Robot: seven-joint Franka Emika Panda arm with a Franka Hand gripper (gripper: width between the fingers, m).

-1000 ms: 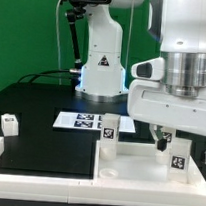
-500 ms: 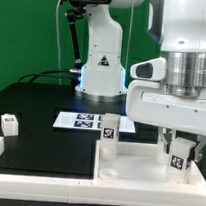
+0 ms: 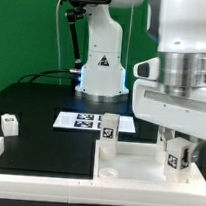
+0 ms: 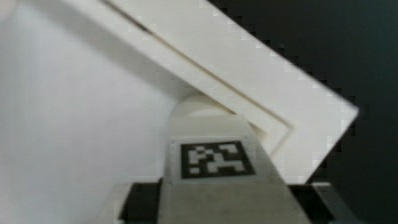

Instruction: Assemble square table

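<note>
We find the fingers clenched on a tagged leg, held upright above the square tabletop at the exterior view's right. We cannot tell whether it touches the panel. A second leg stands upright at the tabletop's far edge. A third leg sits well apart on the dark worktop. The marker board lies behind.

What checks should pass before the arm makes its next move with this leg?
1. The gripper is shut on the held leg: ok.
2. The held leg is upright, tag readable: ok.
3. The held leg is seated in a corner socket of the tabletop: cannot tell.
4. The second leg is upright, apart from the gripper: ok.
5. The loose leg sits at the exterior view's left, out of the way: ok.
</note>
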